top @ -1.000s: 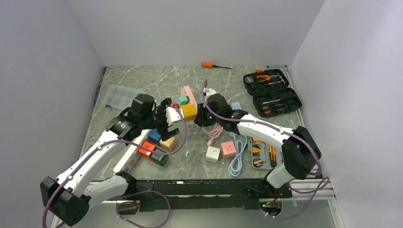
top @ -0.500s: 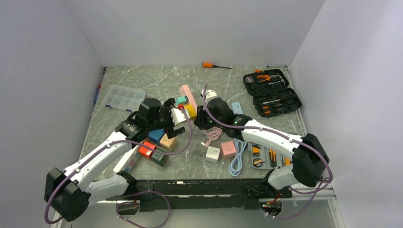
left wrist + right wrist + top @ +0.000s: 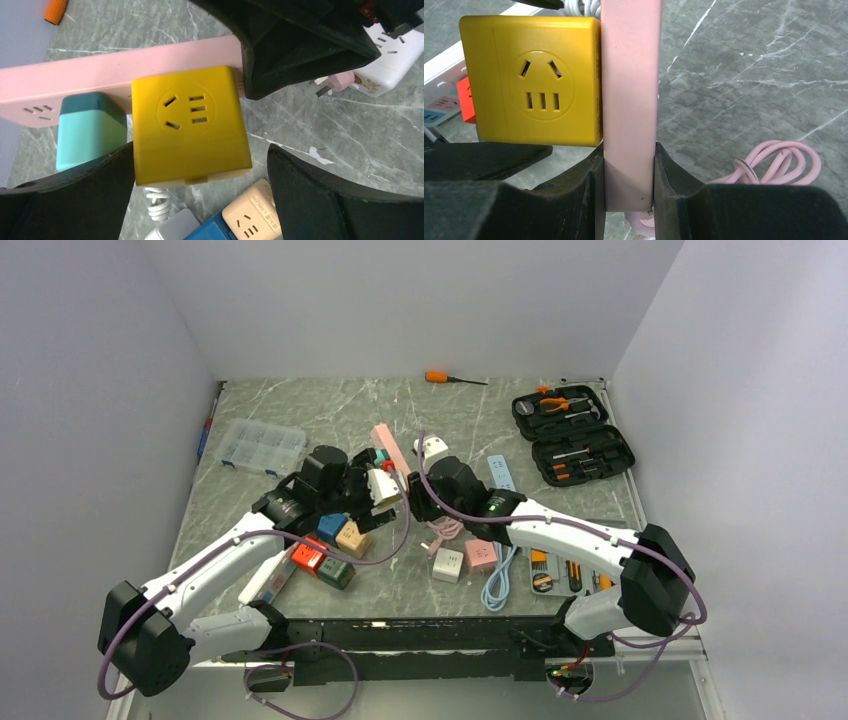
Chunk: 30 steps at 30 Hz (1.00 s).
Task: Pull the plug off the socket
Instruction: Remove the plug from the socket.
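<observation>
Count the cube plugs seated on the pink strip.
2: the yellow cube sits inside the open left claw; the teal cube is beside it. The right claw covers part of the pink strip, so another may be hidden.

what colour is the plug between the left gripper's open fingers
The plug is yellow, on the pink strip; clearest in the left wrist view.

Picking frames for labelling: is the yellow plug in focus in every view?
Left wrist: yellow plug sharp, evenly lit, no glare. Right wrist: equally sharp beside the pink socket strip. Top external: too small and crowded to judge.
</observation>
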### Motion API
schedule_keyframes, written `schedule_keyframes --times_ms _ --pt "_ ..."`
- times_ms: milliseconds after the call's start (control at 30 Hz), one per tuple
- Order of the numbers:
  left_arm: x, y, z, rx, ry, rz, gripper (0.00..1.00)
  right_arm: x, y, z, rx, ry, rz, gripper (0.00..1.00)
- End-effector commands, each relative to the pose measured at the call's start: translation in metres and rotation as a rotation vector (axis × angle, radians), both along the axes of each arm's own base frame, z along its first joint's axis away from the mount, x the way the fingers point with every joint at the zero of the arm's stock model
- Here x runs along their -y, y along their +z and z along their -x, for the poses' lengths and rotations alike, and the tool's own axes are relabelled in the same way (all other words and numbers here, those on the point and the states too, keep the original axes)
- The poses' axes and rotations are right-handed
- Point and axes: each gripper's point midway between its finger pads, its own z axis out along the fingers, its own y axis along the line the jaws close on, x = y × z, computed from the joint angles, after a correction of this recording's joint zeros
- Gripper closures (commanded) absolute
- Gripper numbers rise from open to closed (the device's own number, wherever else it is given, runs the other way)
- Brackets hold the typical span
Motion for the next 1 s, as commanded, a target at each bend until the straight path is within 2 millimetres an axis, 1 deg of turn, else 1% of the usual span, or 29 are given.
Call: schedule_keyframes --times_ms 0,133,200,267,300,333,467,500,533,600,667,767,833,867,900,933,967 --pt "0.01 0.021 -0.003 0.045 -0.016 0.038 0.01 -0.022 0.064 -0.013 0.155 -0.003 -0.147 1.0" --pt "0.008 0.026 -0.011 0.087 0.018 0.038 0.01 -0.03 0.064 -0.008 0.157 0.014 -0.145 1.0" --pt "0.008 0.026 -0.012 0.087 0.021 0.036 0.03 -0.033 0.064 -0.006 0.158 0.017 -0.144 1.0" --pt "0.007 0.026 -0.012 0.085 0.029 0.037 0.07 -0.035 0.064 -0.004 0.156 0.013 -0.145 1.0" --pt "0.006 0.025 -0.013 0.086 0.034 0.036 0.11 -0.036 0.063 -0.004 0.154 0.009 -0.145 1.0" --pt "0.005 0.024 -0.013 0.087 0.042 0.034 0.16 -0.036 0.063 -0.003 0.152 0.009 -0.147 1.0" --pt "-0.001 0.023 -0.02 0.122 0.103 0.016 0.45 -0.037 0.063 0.0 0.151 0.001 -0.147 1.0" --pt "-0.003 0.022 -0.022 0.131 0.122 0.009 0.54 -0.037 0.063 0.0 0.151 -0.002 -0.149 1.0" --pt "-0.006 0.022 -0.024 0.138 0.14 0.003 0.59 -0.036 0.062 0.001 0.148 -0.007 -0.15 1.0" --pt "-0.01 0.021 -0.027 0.144 0.18 -0.008 0.65 -0.039 0.066 0.0 0.159 -0.019 -0.171 1.0" --pt "-0.011 0.02 -0.027 0.145 0.201 -0.017 0.71 -0.039 0.065 -0.002 0.157 -0.04 -0.17 1.0" --pt "-0.009 0.018 -0.023 0.137 0.198 -0.025 0.77 -0.036 0.061 -0.011 0.157 -0.096 -0.152 1.0" --pt "-0.008 0.018 -0.022 0.13 0.197 -0.024 0.83 -0.03 0.052 -0.015 0.152 -0.135 -0.112 1.0" --pt "-0.008 0.018 -0.022 0.129 0.197 -0.023 0.87 -0.027 0.047 -0.018 0.155 -0.155 -0.093 1.0" --pt "-0.012 0.019 -0.025 0.133 0.222 -0.034 0.92 -0.022 0.042 -0.022 0.161 -0.18 -0.07 1.0" --pt "-0.013 0.018 -0.025 0.13 0.232 -0.041 1.0 -0.017 0.037 -0.026 0.164 -0.203 -0.052 1.0" --pt "-0.013 0.019 -0.025 0.126 0.233 -0.04 1.0 -0.012 0.031 -0.03 0.158 -0.22 -0.036 1.0"
